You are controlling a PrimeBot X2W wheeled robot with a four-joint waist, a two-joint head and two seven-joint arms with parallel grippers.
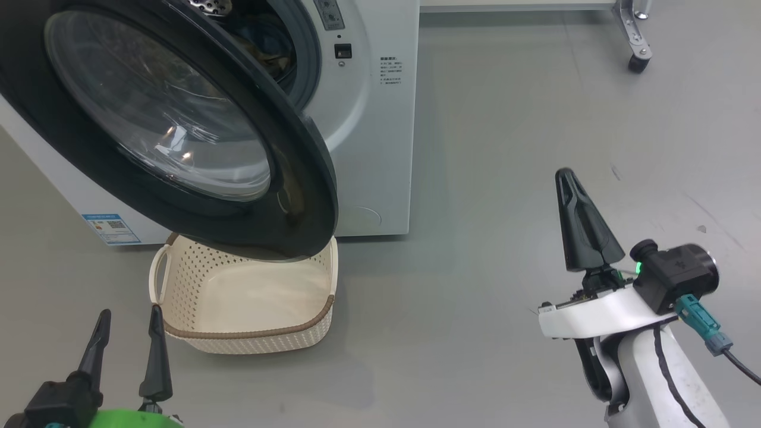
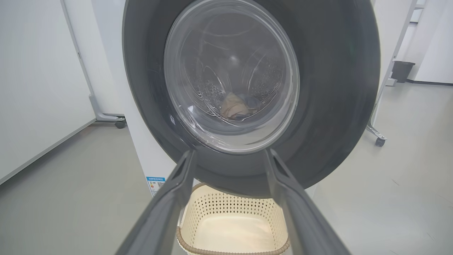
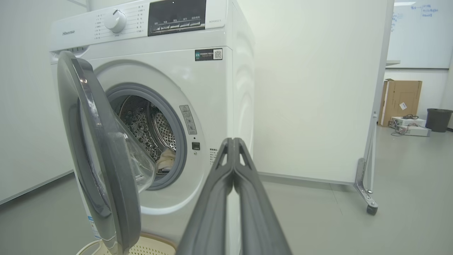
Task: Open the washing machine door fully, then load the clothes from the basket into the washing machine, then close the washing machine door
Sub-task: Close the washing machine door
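Found the washing machine door [image 1: 172,128] swung part-way out from the washing machine [image 3: 212,88], with its glossy black rim hanging over the far end of the basket [image 1: 261,346]. Spotted the basket on the grey floor [image 1: 475,178] just in front of the machine, near the small blue label [image 1: 112,229], bare cream bottom showing. Located the clothes [image 2: 236,106] inside the perforated steel drum [image 3: 148,124]; saw them through the door's glass bowl in the left wrist view and past the door's edge in the right wrist view. Logged the left gripper [image 1: 131,310] at the head view's lower left, just beside the basket's near-left corner, fingers spread wide with nothing between them, aimed at the door in its own view. Logged the right gripper [image 1: 565,173] out to the right over bare floor, well apart from door and basket, fingers pressed fully together, clamped on nothing. Noted a white partition [image 3: 318,88] on casters right of the machine.
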